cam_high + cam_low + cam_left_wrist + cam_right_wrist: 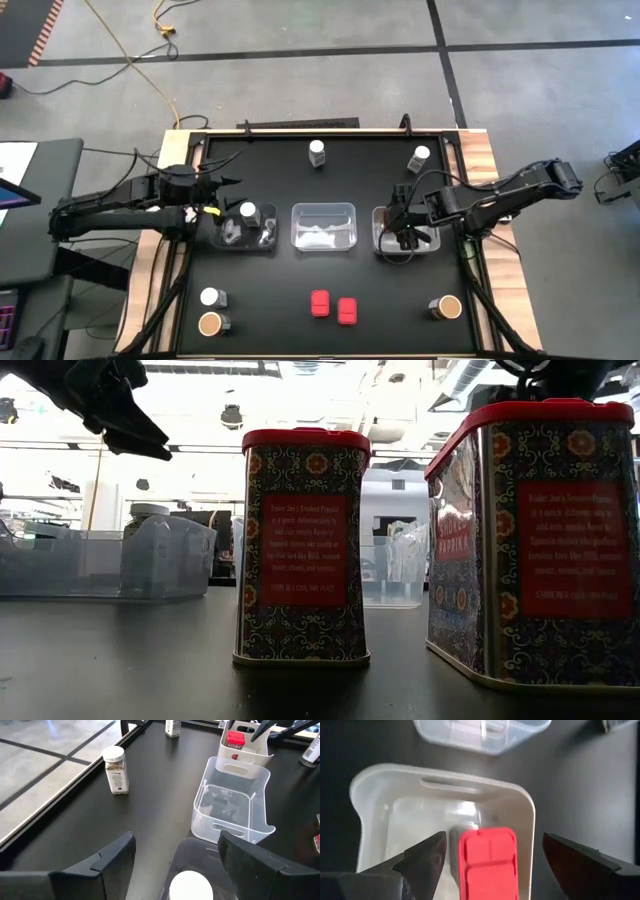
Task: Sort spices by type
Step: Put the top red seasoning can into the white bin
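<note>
Spices: four white-capped jars [317, 152], two tan-topped jars [445, 308], three red tins [320, 303]

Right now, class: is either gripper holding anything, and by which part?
Nothing is held. The right gripper stands open around the red tin in the right tray; the left gripper is open above a white-capped jar.
</note>
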Motion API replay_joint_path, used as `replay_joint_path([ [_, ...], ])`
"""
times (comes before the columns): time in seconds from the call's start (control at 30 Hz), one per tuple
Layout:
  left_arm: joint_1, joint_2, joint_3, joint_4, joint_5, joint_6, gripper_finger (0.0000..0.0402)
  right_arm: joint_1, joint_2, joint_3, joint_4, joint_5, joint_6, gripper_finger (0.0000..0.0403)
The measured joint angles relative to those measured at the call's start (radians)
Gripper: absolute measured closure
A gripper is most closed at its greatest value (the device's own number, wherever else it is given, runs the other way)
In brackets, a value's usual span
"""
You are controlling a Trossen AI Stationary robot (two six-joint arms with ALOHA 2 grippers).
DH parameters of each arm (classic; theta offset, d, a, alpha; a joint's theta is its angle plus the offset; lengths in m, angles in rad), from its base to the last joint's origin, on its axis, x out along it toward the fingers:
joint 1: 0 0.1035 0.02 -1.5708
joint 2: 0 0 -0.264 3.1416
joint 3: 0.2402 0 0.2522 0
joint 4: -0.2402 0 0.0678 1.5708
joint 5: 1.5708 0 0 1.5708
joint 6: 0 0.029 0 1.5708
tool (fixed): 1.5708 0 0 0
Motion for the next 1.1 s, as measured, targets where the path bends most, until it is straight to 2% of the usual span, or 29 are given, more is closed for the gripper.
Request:
replay_joint_path([
  [0.33, 0.0, 0.0, 0.0, 0.0, 0.0, 0.01, 0.0131, -0.043, 0.023, -0.001, -0.004, 0.002, -0.023, 0.0035],
  [1.1, 0.0, 0.0, 0.0, 0.0, 0.0, 0.009, 0.0131, -0.049, 0.038, -0.001, 0.037, 0.024, 0.01, 0.0035],
])
